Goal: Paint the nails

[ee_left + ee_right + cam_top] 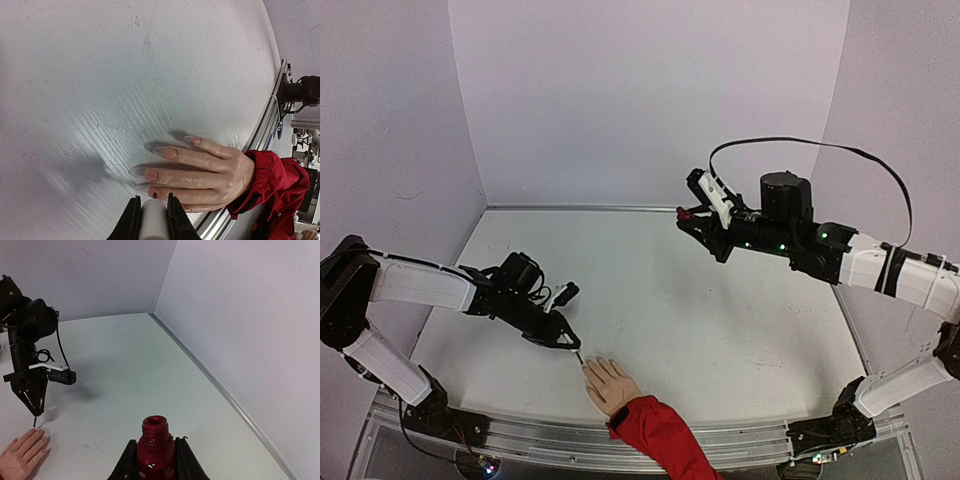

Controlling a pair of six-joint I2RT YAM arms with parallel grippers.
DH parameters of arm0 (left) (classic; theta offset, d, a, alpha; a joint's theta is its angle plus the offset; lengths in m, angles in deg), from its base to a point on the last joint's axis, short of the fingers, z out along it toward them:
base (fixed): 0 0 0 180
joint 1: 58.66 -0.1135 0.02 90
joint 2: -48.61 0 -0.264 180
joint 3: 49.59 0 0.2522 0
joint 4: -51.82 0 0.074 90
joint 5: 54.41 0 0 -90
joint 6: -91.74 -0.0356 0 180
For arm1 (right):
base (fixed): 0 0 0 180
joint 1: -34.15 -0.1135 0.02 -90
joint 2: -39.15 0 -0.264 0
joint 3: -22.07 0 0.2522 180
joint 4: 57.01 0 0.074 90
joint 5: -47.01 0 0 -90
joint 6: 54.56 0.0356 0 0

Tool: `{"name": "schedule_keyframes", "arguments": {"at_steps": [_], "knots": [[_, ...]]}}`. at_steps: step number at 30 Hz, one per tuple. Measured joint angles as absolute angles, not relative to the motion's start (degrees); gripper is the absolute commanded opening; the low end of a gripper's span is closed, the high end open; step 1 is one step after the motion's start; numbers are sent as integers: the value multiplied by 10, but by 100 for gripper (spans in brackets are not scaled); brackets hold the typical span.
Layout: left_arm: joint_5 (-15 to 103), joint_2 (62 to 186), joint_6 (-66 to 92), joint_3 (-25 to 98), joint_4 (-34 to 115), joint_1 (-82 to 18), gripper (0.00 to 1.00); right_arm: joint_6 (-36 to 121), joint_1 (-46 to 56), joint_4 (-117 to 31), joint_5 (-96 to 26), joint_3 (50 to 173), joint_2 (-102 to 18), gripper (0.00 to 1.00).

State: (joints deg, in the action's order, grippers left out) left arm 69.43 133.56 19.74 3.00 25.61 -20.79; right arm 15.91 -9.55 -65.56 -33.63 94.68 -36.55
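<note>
A: Top view first. Where is the mannequin hand [611, 383]?

B: At 6 o'clock on the table [720, 320], close to the near rail [750, 437]. It lies palm down. The fingers point toward 10 o'clock, and the red sleeve [658, 432] trails off toward 5.

A: And the nails [170, 153]?

B: They read best from the left wrist. Four show, long, with clear tips and pinkish beds. The lowest one has a dark red spot, and the one above the middle has a thin dark outline. The thumb is partly visible.

A: Left gripper [567, 342]?

B: It is at 8 o'clock, low over the table, with its nose aimed at the fingertips. Its jaws are narrow and clamped on a white cap [153, 220]. A thin dark brush [579, 354] sticks out below. Its tip is just beside the fingertips, at 10 o'clock from them. I cannot tell whether it touches them.

A: Right gripper [692, 218]?

B: It is at 1 o'clock, raised well off the table and far from the hand. Its own camera shows the jaws closed around a dark red polish bottle [156, 452]. The bottle is upright, and the threaded neck is open with no cap on it.

A: Anything between the two arms?

B: Bare tabletop, scuffed and streaked near the hand.
</note>
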Motion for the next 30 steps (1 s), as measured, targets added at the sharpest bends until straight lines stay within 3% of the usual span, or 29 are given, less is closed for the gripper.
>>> {"name": "schedule_keyframes", "arguments": {"at_steps": [30], "knots": [[701, 1352, 202, 27, 267, -208, 0, 158, -95, -655, -336, 947, -367, 0]]}}
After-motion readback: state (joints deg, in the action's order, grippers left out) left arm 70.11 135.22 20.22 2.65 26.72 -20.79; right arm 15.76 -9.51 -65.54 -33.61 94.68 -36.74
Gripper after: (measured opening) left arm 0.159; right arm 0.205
